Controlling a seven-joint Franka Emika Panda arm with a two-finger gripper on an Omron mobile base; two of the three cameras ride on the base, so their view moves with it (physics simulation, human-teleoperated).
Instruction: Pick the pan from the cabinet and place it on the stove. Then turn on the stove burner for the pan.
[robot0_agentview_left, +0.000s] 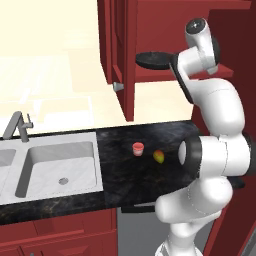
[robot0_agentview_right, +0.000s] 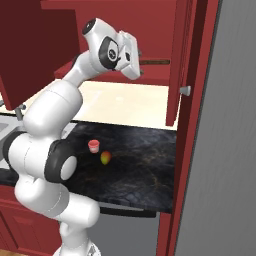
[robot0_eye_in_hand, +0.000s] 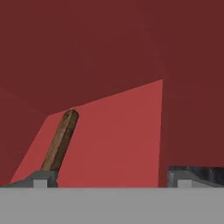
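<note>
Right now the gripper (robot0_eye_in_hand: 109, 179) is released, jaws wide, inside the cabinet (robot0_agentview_left: 120, 45). The pan (robot0_agentview_left: 154, 60) rests on its shelf; its wooden handle (robot0_eye_in_hand: 60, 140) lies toward ten o'clock of the claw, long axis running toward one o'clock. The arm hides part of the pan.

Left base view looks forward and down from behind the arm's left, taking in the sink (robot0_agentview_left: 60, 167), the dark table (robot0_agentview_left: 145, 165) and the open cabinet (robot0_agentview_left: 125, 60) above. Right base view covers that same table and cabinet from the arm's other side, beside a tall grey panel (robot0_agentview_right: 225, 150). Hand view sits very close inside the cabinet, facing its red shelf (robot0_eye_in_hand: 113, 140) along the pan (robot0_eye_in_hand: 60, 142) handle.
</note>
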